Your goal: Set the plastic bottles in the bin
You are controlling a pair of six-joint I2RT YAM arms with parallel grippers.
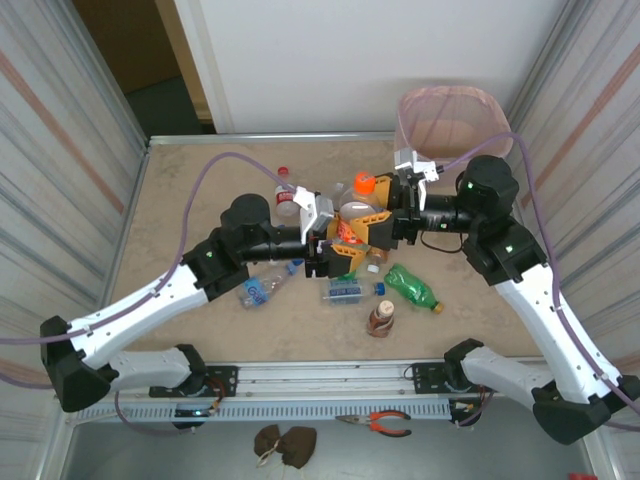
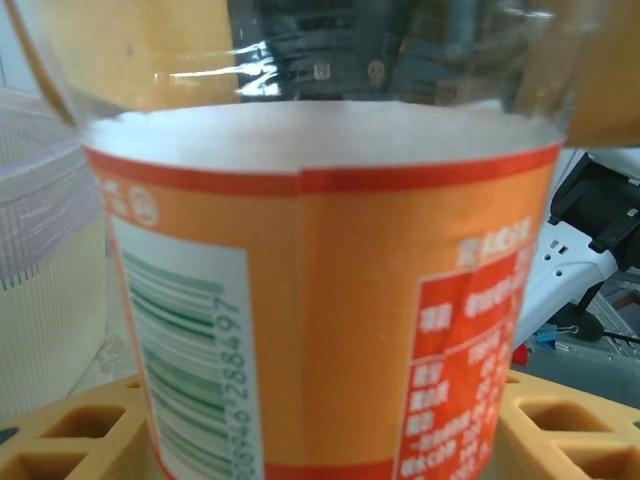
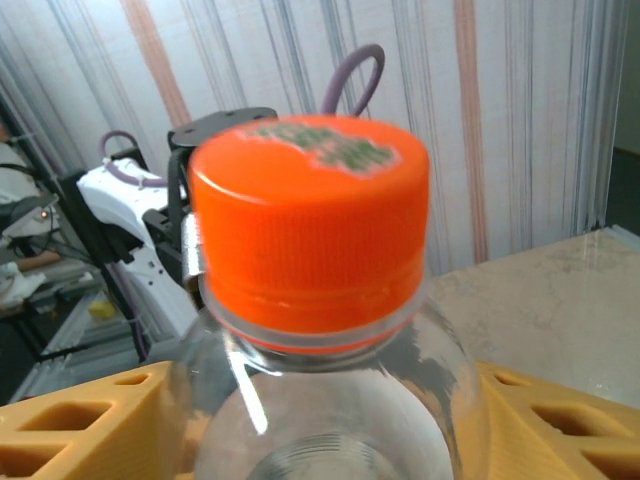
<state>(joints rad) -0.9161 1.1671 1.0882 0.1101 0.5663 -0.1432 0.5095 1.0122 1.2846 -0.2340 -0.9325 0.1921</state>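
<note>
A clear plastic bottle (image 1: 352, 222) with an orange cap (image 3: 310, 230) and an orange label (image 2: 330, 330) is held upright in the air above the table's middle. My left gripper (image 1: 338, 246) is shut on its labelled body, with a yellow finger (image 2: 70, 430) on each side. My right gripper (image 1: 378, 226) comes in from the right and is closing on the bottle's shoulder just under the cap, its yellow fingers (image 3: 565, 425) against the clear plastic. The beige bin (image 1: 453, 120) with its pink liner stands at the back right corner, behind the right arm.
More bottles lie around the held one: a red-capped bottle (image 1: 285, 192) at the back left, a blue-labelled bottle (image 1: 262, 288), a clear bottle (image 1: 350, 290), a green bottle (image 1: 412, 287) and a brown bottle (image 1: 381, 318) in front. Pliers (image 1: 385, 423) lie below the rail.
</note>
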